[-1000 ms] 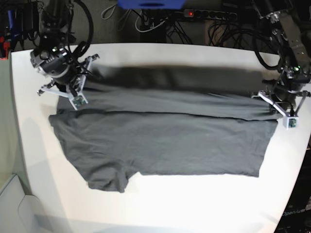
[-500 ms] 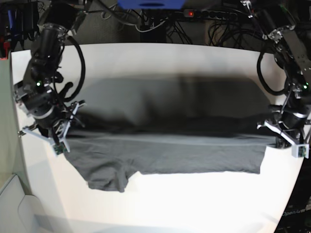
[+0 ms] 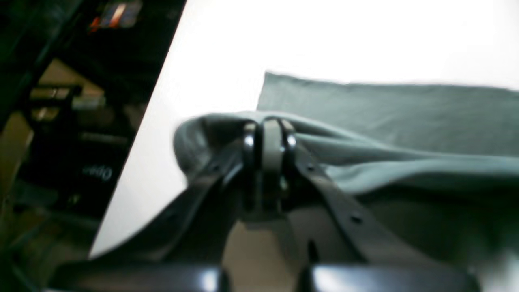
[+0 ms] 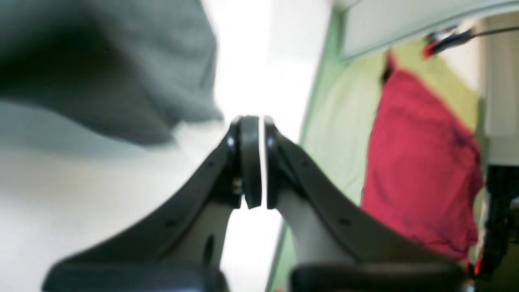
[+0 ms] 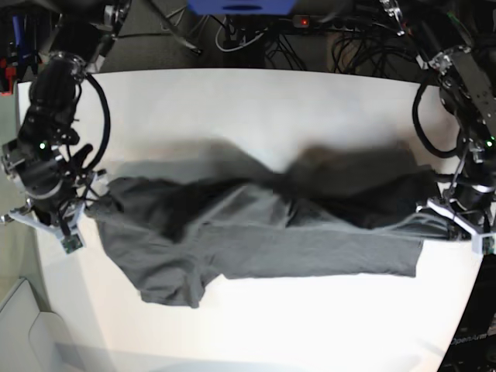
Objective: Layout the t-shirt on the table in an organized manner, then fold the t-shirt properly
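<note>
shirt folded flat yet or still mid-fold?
Mid-fold: the t-shirt lies bunched, its folded-over edge sagging unevenly; the left gripper pinches one corner.

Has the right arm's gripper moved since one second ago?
Yes. In the base view the right gripper has come toward the table's near edge, away from the far edge.

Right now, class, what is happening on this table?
A two-armed robot is folding a dark grey t-shirt on the white table. The left hand is shut on a bunched edge of the cloth. The right hand is shut with nothing visible between its fingers, the shirt lying just beside it. The fold sags in the middle.
</note>
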`<state>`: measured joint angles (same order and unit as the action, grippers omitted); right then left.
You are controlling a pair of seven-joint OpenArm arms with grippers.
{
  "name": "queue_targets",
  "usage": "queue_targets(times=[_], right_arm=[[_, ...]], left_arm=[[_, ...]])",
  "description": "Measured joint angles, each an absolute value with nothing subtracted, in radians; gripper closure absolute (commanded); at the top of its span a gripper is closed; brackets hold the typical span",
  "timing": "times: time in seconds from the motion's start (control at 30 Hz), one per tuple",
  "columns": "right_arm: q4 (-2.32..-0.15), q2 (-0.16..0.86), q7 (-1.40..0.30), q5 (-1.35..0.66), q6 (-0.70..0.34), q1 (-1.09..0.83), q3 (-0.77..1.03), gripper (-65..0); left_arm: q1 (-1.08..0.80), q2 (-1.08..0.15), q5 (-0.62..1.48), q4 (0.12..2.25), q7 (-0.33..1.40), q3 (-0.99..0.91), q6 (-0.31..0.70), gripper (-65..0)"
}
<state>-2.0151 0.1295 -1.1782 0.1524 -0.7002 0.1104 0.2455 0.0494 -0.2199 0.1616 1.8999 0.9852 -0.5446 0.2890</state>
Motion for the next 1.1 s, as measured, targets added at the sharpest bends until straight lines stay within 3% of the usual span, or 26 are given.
queue_targets(times=[0.3, 0.53, 0.67, 0.73, 0.93, 1.1], right_arm=[[-2.012, 0.113, -1.025, 0.15, -0.702, -0.135, 0.239, 0.0], [-2.012, 0.017, -1.036, 0.15, -0.702, -0.15, 0.197, -0.1], [-2.01, 0.002, -1.144, 0.15, -0.702, -0.112, 0.117, -1.4], [-2.01, -0.002, -1.193, 0.142, -0.702, -0.069, 0.091, -6.3], [-2.008, -0.034, -1.301, 0.146, -0.702, 0.041, -0.004, -32.9], [-1.914, -0.096, -1.298, 0.144, -0.703, 0.099, -0.035, -44.0]], left_arm=[[-0.095, -0.215, 0.167, 1.898, 0.988, -0.536, 0.292, -0.1], [-0.152, -0.173, 0.168, 1.918, 0.984, -0.538, 0.294, -0.1], [-0.181, -0.173, 0.168, 1.921, 0.984, -0.534, 0.292, -0.1], [-0.197, -0.171, 0.169, 1.924, 0.982, -0.535, 0.292, -0.1], [-0.226, -0.169, 0.169, 1.924, 0.984, -0.533, 0.292, -0.1], [-0.224, -0.169, 0.169, 1.917, 0.984, -0.533, 0.292, -0.1]])
